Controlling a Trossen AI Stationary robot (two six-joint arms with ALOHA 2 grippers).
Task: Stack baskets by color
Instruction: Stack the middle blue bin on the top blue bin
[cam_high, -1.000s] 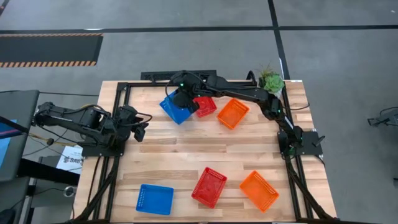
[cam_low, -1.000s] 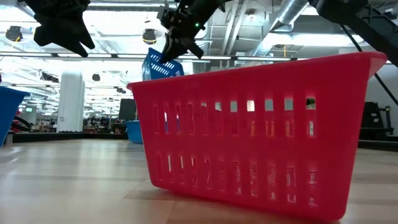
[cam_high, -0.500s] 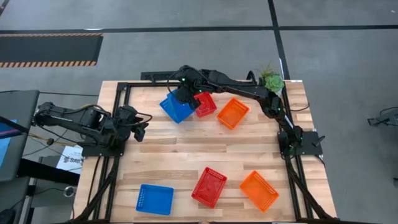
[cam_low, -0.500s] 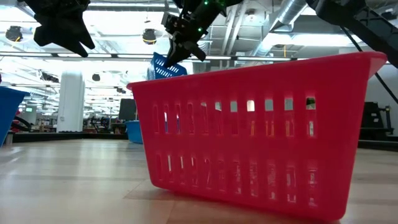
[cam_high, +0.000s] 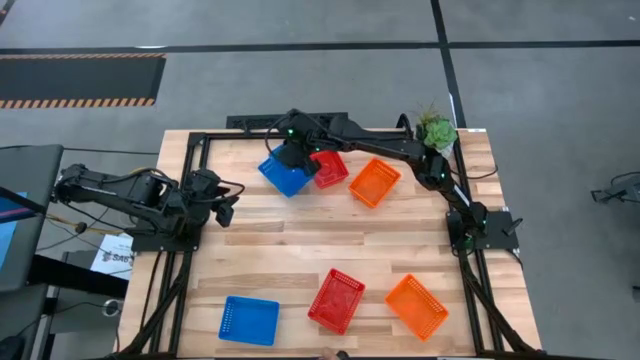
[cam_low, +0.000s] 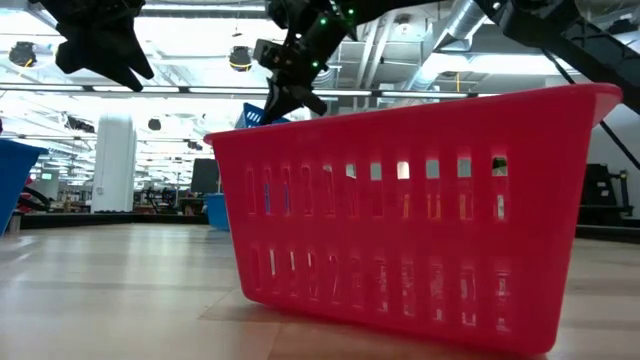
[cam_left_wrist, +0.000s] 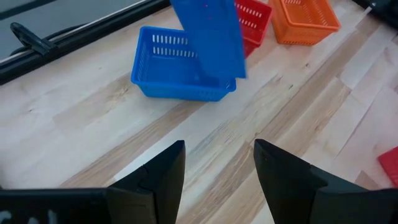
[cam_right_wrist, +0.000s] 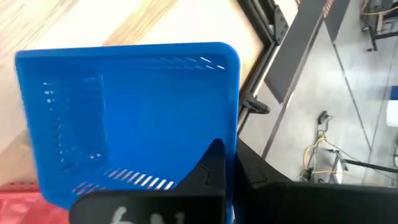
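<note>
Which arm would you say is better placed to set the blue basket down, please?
Right: its claw is shut on the tilted blue basket above another blue basket. The left claw waits open at the table's edge.

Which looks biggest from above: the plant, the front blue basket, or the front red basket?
1. and 2. Front blue basket and front red basket: they look alike in size, so no ranking.
3. Plant: smallest.

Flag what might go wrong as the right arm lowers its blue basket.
The right gripper pinches only one wall of the tilted blue mesh plastic basket, so it may catch the rim of the blue basket on the table rather than nesting. The neighbouring red mesh basket sits close and could get nudged.
</note>
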